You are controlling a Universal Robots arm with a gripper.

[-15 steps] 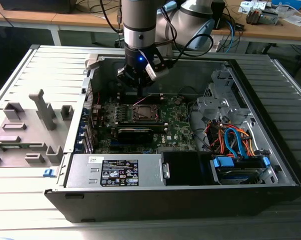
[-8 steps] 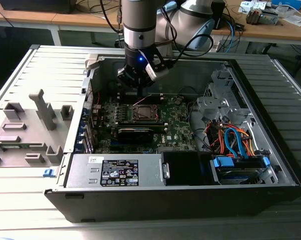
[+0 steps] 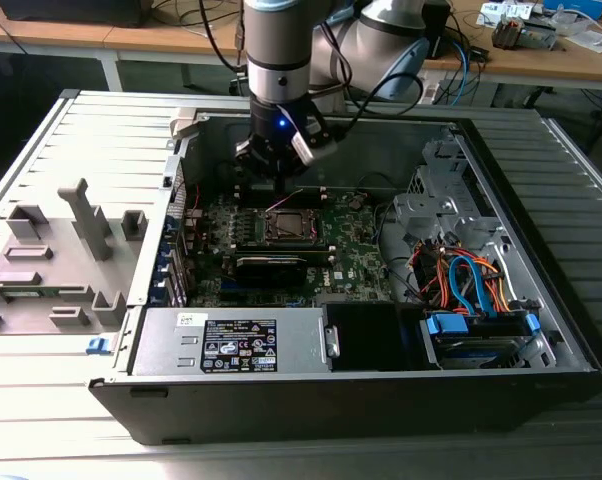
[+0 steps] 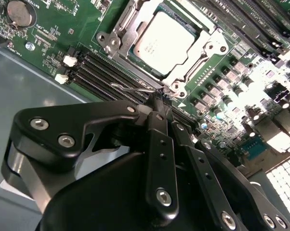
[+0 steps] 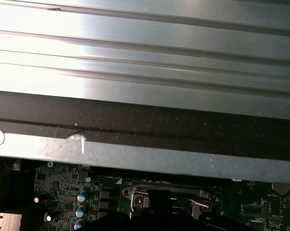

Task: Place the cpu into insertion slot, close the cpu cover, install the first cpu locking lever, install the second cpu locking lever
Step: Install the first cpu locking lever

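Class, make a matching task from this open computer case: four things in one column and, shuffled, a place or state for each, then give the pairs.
1. cpu
2. cpu cover
3. tool
4. power supply box

A. closed down around the chip
B. at the thin wire lever beside the socket
C. seated in the socket
D. along the case's near wall

Pairs: 1-C, 2-A, 3-B, 4-D

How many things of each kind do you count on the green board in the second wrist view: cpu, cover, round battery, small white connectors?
cpu: 1
cover: 1
battery: 1
white connectors: 2
Total: 5
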